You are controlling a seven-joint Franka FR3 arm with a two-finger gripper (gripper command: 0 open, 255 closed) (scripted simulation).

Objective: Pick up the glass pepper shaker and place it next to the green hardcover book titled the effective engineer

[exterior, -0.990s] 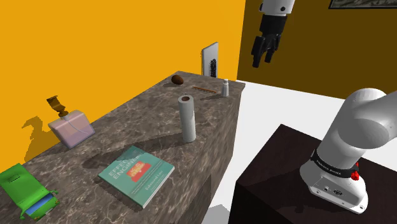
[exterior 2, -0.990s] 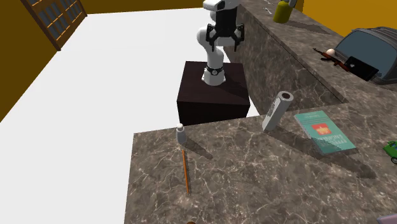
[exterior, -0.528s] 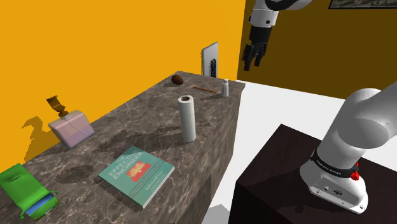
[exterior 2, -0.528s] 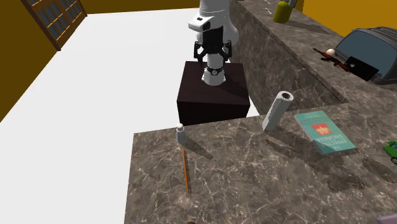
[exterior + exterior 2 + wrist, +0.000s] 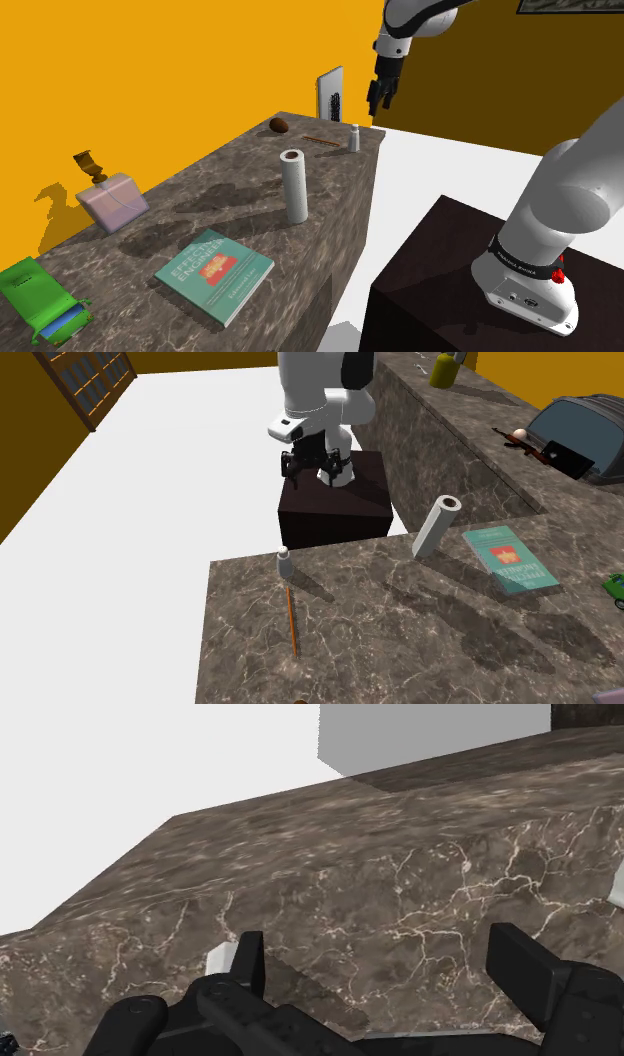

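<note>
The green book (image 5: 213, 275) lies well away from the jaws, down the worktop (image 5: 200, 190), with the upright paper roll (image 5: 295, 186) standing between. The pepper shaker (image 5: 354, 138) sits lower than the jaws, slightly aside, near the worktop's corner. The jaws hang apart, empty. A skewed descent could knock the shaker off; the carry could clip the roll.
</note>
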